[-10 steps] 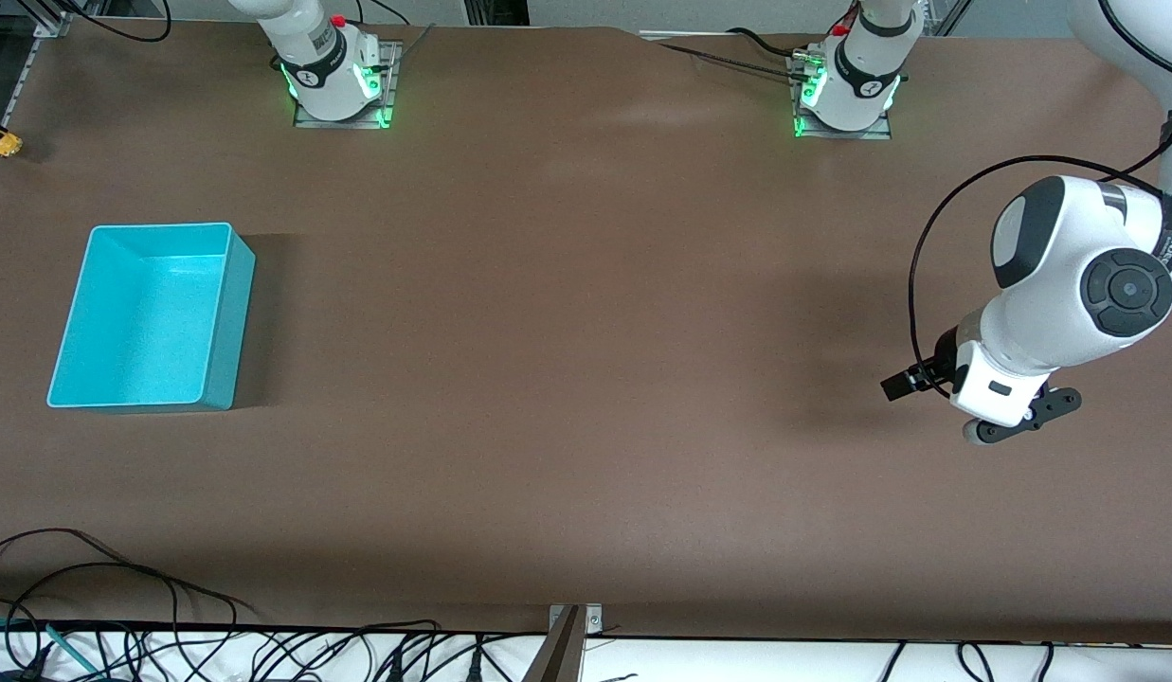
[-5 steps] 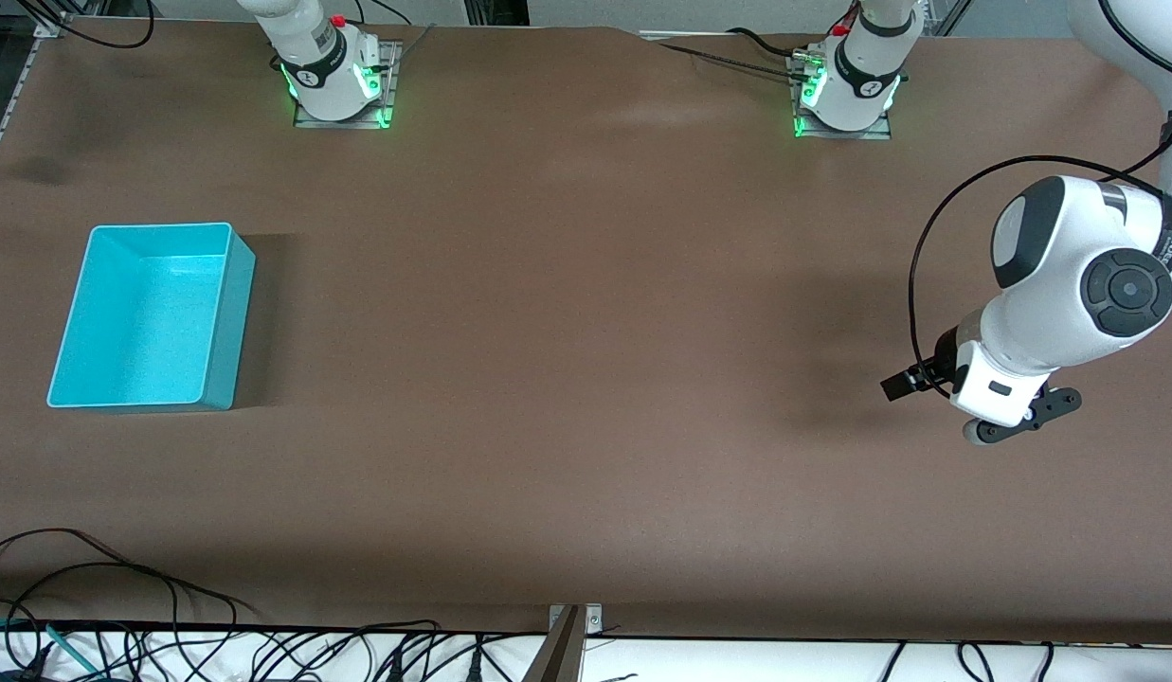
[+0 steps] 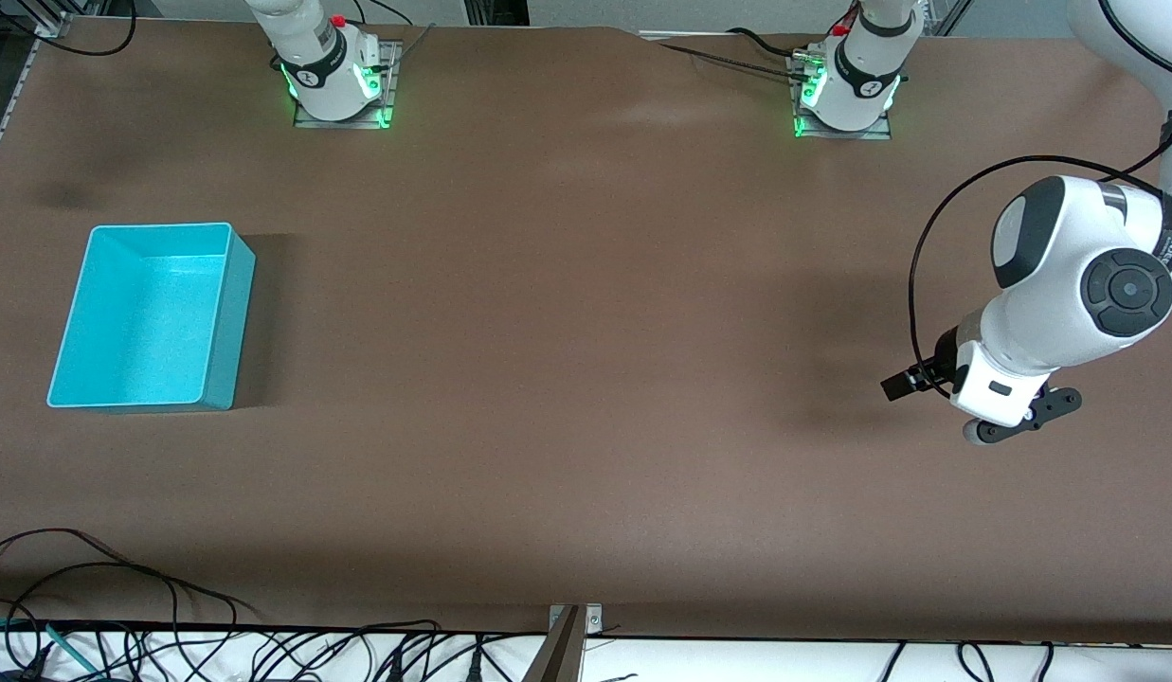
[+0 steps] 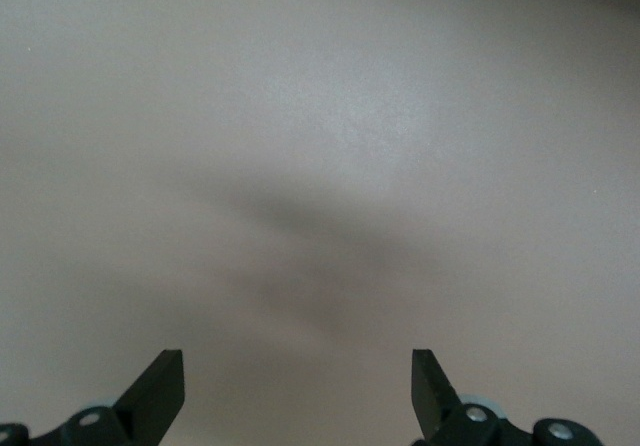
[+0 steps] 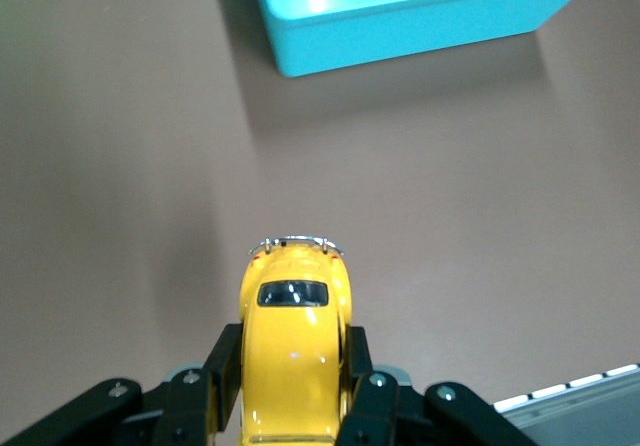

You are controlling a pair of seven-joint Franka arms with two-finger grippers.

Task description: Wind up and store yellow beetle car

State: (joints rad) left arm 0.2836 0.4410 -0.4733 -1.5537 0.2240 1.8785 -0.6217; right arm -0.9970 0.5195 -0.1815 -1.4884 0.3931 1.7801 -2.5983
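Note:
In the right wrist view my right gripper [image 5: 292, 354] is shut on the yellow beetle car [image 5: 293, 331], with one finger on each side of its body. It holds the car above the brown table, a short way from the turquoise bin [image 5: 400, 16]. The front view shows neither the car nor the right gripper. There the bin [image 3: 227, 322] stands empty at the right arm's end of the table. My left gripper [image 3: 1012, 426] waits over the left arm's end of the table. It is open and empty, with only bare table between its fingertips [image 4: 160, 381].
The two arm bases [image 3: 334, 76] [image 3: 846, 90] stand along the table's back edge. Loose cables [image 3: 121, 606] and a metal bracket [image 3: 571, 625] lie at the edge nearest the front camera. A pale rail [image 5: 575, 401] marks the table edge close to the right gripper.
The yellow car showed at the table's edge at the right arm's end a second ago and has since left the front view. The left arm has not moved.

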